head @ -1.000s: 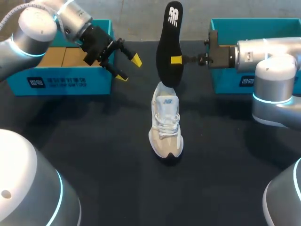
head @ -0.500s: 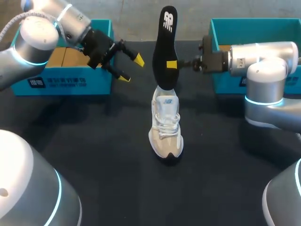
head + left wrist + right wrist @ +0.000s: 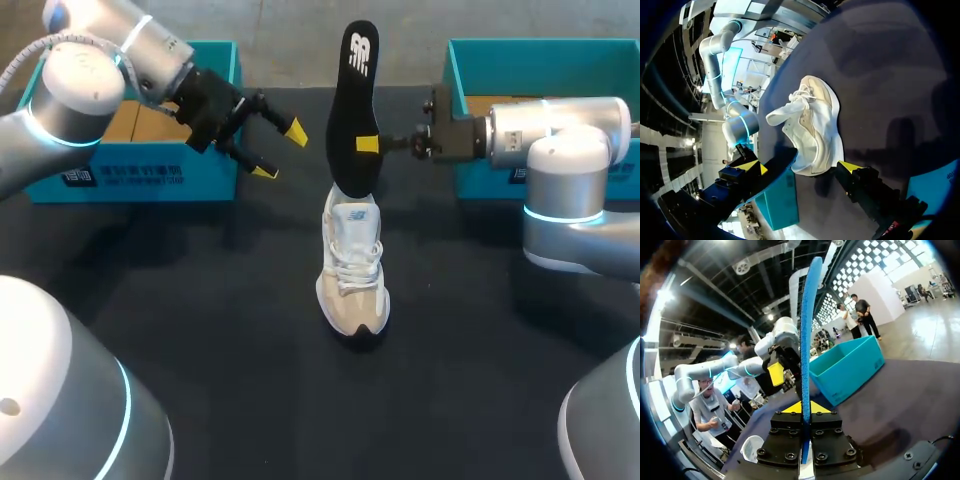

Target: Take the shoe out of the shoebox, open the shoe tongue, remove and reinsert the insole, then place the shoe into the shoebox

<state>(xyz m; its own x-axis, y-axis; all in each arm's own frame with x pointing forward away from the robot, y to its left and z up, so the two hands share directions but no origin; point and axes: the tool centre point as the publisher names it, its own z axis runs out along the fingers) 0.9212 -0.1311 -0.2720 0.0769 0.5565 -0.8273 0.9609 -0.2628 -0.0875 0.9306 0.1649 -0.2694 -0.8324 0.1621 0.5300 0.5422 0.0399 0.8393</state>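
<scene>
At mid-table, shoe (image 3: pixel 352 265): upright, toe toward us.
Insole (image 3: pixel 355 110): on end, lower tip at the shoe's opening.
Left gripper (image 3: pixel 281 152): fingers apart, empty, clear of the shoe on our left.
Right gripper (image 3: pixel 372 145): fingers clamped on the insole's edge.
Our step, likely reinsertion: we'd lower it aligned, left bracing the shoe.

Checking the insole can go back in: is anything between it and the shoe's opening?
Nothing visible does. The insole, held upright by the right gripper, has its lower end right at the heel opening of the shoe. The left gripper hangs open off to one side, apart from both.
</scene>
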